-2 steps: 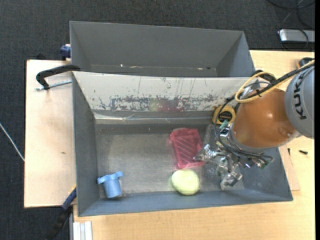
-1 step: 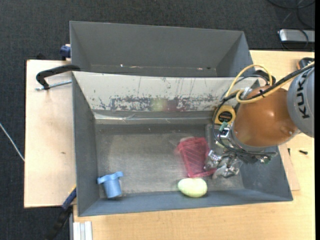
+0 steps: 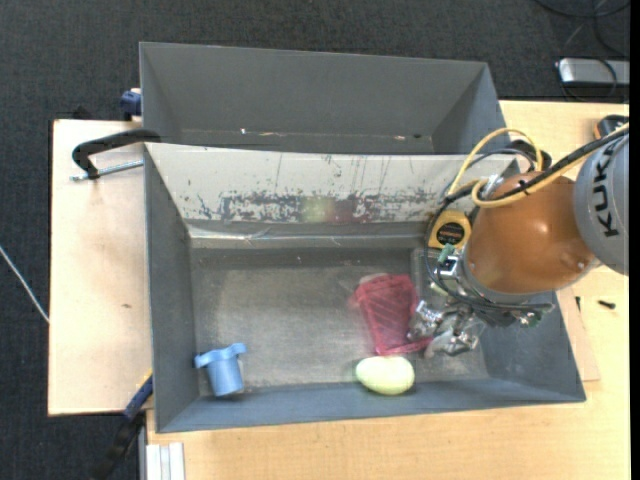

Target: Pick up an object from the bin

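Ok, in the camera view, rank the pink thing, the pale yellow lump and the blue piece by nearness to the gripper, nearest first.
1. Pink thing: mid-bin, right beside the gripper, on its left in the view.
2. Pale yellow lump: by the front wall, below and left of the gripper.
3. Blue piece: front left corner, clearly farthest.

One camera hangs above the grey bin (image 3: 300, 98), facing down and tipped slightly toward its far wall. It sits far enough back to take in the whole bin. The arm (image 3: 520, 243) enters from the right.
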`<action>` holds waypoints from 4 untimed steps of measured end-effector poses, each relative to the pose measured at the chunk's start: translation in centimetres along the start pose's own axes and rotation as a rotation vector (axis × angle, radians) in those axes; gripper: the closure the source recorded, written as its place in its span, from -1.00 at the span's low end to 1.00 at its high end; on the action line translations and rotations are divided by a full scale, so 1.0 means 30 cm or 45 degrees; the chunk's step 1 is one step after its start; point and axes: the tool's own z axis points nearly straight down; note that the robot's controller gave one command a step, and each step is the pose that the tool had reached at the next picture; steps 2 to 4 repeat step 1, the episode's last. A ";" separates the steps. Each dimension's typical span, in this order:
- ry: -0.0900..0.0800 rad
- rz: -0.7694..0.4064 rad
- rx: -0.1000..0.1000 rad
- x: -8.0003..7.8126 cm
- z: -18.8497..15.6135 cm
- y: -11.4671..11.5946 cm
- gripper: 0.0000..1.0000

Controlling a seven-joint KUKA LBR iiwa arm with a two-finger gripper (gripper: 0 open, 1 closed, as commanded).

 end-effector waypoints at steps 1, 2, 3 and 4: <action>-0.003 0.003 -0.001 -0.001 -0.006 0.000 1.00; -0.003 0.003 -0.001 -0.001 -0.006 0.000 1.00; -0.003 0.003 -0.001 -0.001 -0.006 0.000 1.00; -0.003 0.003 -0.001 -0.001 -0.006 0.000 1.00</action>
